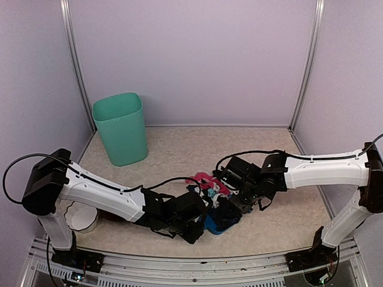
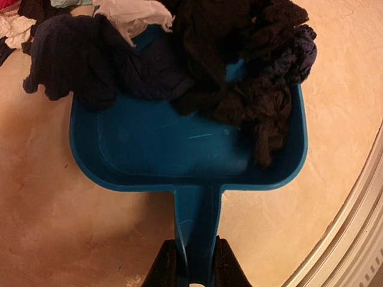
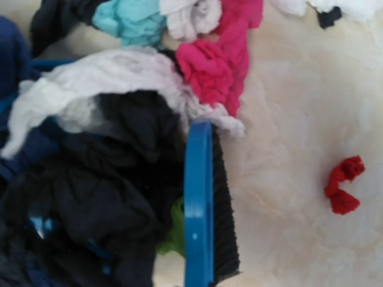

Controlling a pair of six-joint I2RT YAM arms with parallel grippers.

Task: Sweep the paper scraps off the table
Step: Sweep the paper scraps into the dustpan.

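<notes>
From above, both arms reach in over the table (image 1: 179, 149) and meet at its middle. The left gripper (image 1: 192, 222) and right gripper (image 1: 240, 195) show only as dark lumps there, so their jaws cannot be read. Between them lie the paper scraps (image 1: 206, 181), pink and black, beside a corner of the blue dustpan (image 1: 218, 226). A green bin (image 1: 121, 128) stands well apart at the far left, and a white round object (image 1: 81, 216) sits near the left arm's base. Bare tabletop lies far of the pile and to its right. The metal rail (image 1: 197, 258) bounds the near edge.

The left wrist view adds the grip: two dark fingers (image 2: 164, 266) pinch the dustpan's handle, nearly closed. The pan lies flat, its far half heaped with black scraps and one white one, with more scraps beyond its far-left lip. The rail curves past at the near right, close to the pan's corner.

The right wrist view alone shows the hand brush (image 3: 199, 209), blue-backed with black bristles, pressed against the heap of black, white, pink and teal scraps. The fingers are out of frame. The claw is closed, seemingly on the brush. A lone red scrap (image 3: 343, 185) lies apart to the right on open table.
</notes>
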